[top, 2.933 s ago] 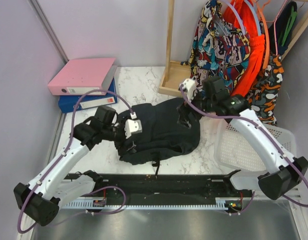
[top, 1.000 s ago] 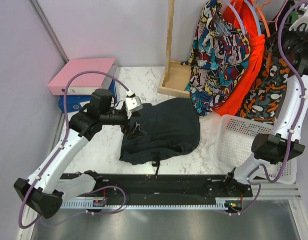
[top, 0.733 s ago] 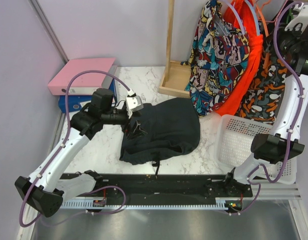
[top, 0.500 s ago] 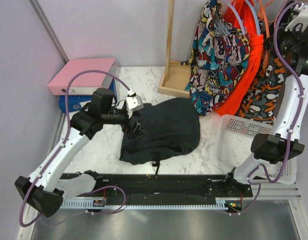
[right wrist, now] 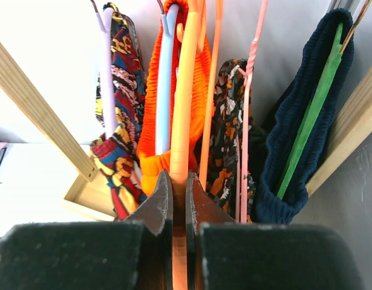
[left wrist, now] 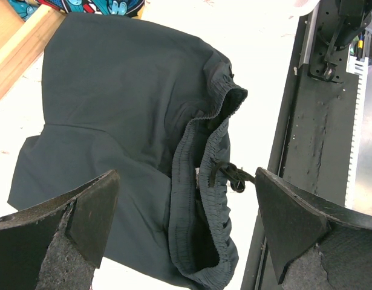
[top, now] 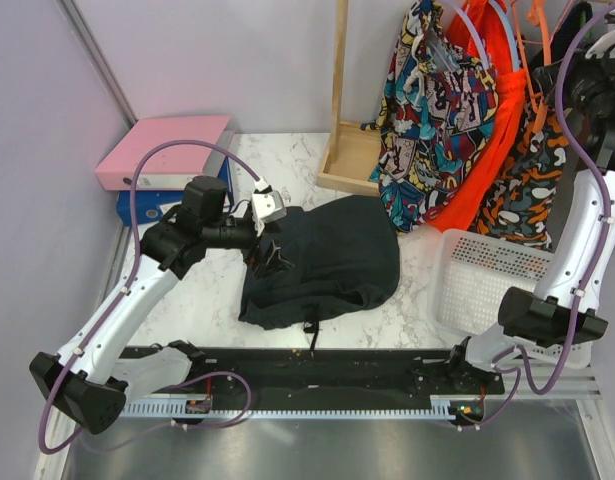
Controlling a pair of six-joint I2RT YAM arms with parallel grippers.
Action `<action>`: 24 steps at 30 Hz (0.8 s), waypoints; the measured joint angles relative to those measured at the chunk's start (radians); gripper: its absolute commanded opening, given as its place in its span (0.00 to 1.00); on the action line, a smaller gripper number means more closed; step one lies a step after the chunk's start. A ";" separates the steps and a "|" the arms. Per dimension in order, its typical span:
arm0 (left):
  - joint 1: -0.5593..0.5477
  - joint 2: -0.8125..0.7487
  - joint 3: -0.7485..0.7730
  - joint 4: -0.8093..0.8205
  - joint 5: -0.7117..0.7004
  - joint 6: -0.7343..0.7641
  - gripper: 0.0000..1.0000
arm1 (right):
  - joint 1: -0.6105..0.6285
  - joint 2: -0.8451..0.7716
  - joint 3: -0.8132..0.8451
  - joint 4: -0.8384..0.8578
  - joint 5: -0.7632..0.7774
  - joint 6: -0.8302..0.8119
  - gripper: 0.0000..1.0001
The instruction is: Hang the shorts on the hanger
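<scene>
**Q:** What has moved between panels?
**A:** In the earliest panel the right arm reached over the shorts (top: 327, 255) at mid-frame. It has since swung to the upper right corner, and within the last second its jaws have come together on the hanger (top: 535, 70). The left arm has shifted slightly away from its base.

**Q:** What lies nearest the bases?
**A:** The shorts lie crumpled on the table (top: 277, 170) at the centre of the top view, with the drawstring (top: 311, 335) at their lower edge. The left gripper (top: 270, 252) hovers at their left edge, fingers spread wide and holding nothing. In its wrist view the waistband (left wrist: 201, 157) runs top to bottom between the fingers.

**Q:** And farther back?
**A:** The right gripper (right wrist: 179, 181) pinches one orange limb of the hanger. That limb runs straight up the right wrist view, among garments crowded on the rack (top: 339, 80).

**Q:** Which relation governs the coming move?
**A:** The hanger hangs well apart from the shorts, up and to the right of them, with its gripped limb vertical. It probably has to be lifted clear of the rack and carried down and left. The left arm is the nearer one to the shorts, so it is better placed to raise the waistband to meet the hanger.
</scene>
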 measured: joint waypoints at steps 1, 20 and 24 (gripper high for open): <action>0.000 0.000 0.000 0.000 0.000 0.000 1.00 | 0.000 -0.002 0.009 -0.009 0.003 0.000 0.00; 0.000 -0.017 -0.013 0.000 0.001 0.000 1.00 | 0.000 -0.232 -0.129 -0.151 0.039 -0.066 0.00; 0.000 -0.044 -0.022 -0.002 0.001 0.000 1.00 | 0.000 -0.369 -0.239 -0.179 0.045 -0.059 0.00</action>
